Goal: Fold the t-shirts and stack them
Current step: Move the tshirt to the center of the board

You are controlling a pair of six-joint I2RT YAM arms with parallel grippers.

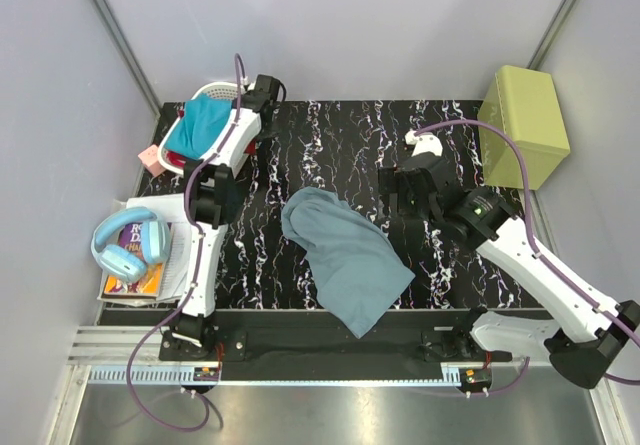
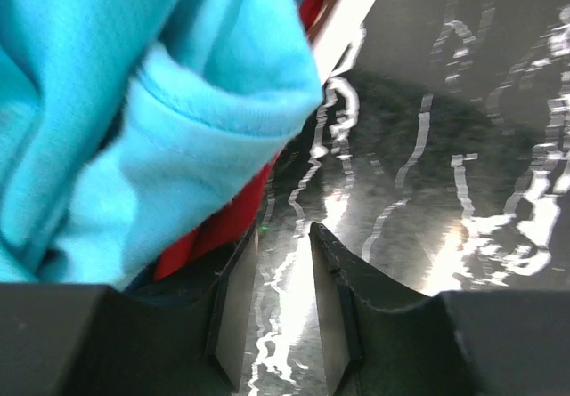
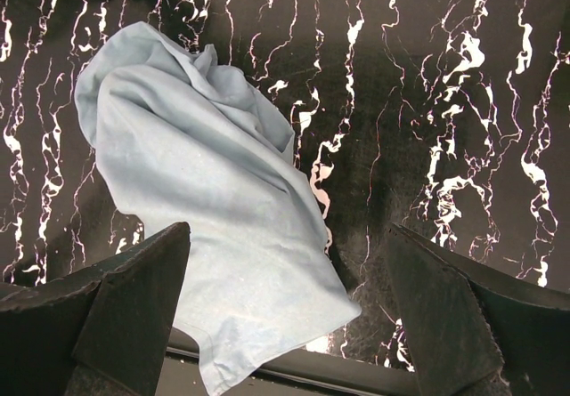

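left gripper [image 2: 283,231]: fingers stood a narrow gap apart, only bare table [image 1: 330,145] showed between them; I had nothing clamped.
right gripper [image 3: 287,229]: jaws spread wide and empty, hovering above the table.
grey-blue tee [image 1: 345,255]: lay crumpled and unfolded on the table, below the right gripper and off toward its left finger; not touched.
turquoise tee [image 2: 151,120]: bunched up in the white laundry basket [image 2: 352,13], just beside the left gripper's left finger; I couldn't tell whether cloth touched the finger.
red tee [image 2: 223,227]: under the turquoise one, a strip peeking out right by that same finger.
done: only the grey-blue tee was out on the table; I saw no fold and no stack anywhere.
left to do: by my read, pull the turquoise and red tees out, fold all three, then stack them.
progress: early, I judged; nearly the whole job ahead.
step in hand: looked like the left gripper was pushing the basket aside to the left, with no grip yet.
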